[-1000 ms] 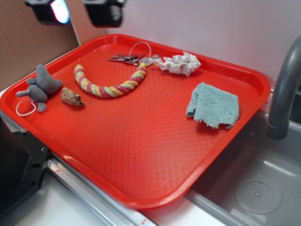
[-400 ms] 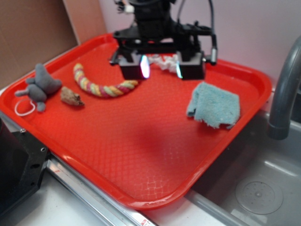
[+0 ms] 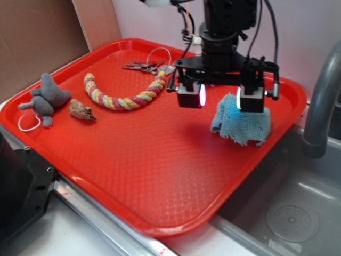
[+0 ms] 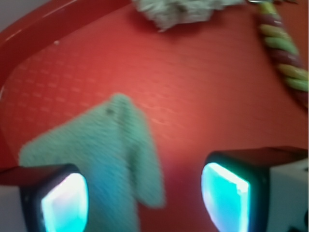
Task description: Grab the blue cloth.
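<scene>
Wrist view: jaws wide apart, straddling the near corner of the blue cloth, nothing clamped yet. Exterior view: gripper low over the blue cloth, lying flat near the right rim of the red tray. Off-centre over the cloth; likely to pinch only a frayed edge and slip free on lifting, or scrape pads against the tray floor if lowered too far. Also on the tray: rope toy, keys, grey plush mouse, small brown piece, crumpled paper towel.
</scene>
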Controlling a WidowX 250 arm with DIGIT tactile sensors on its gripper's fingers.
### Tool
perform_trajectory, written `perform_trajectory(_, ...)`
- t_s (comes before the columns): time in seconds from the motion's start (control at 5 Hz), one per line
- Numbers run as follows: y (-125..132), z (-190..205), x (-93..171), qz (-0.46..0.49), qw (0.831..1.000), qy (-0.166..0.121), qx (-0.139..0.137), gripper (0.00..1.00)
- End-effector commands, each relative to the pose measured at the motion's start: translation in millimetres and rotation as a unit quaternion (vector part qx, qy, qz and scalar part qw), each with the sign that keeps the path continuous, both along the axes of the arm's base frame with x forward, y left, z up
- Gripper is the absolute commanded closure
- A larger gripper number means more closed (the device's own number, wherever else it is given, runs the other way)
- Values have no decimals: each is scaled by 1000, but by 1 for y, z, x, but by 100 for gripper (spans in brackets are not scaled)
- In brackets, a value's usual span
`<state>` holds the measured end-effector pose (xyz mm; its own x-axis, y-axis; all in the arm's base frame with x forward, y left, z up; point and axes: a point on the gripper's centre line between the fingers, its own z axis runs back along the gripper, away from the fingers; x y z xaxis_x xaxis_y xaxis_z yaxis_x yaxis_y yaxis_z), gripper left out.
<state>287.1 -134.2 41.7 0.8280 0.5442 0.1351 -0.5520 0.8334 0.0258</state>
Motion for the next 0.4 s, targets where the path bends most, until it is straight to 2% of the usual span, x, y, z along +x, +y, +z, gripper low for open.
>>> perform_trajectory(0.0,8,-10,28,3,1000,1,-13,8)
perform_trajectory(0.2,15,-17,35,4,1000,9,-20,100)
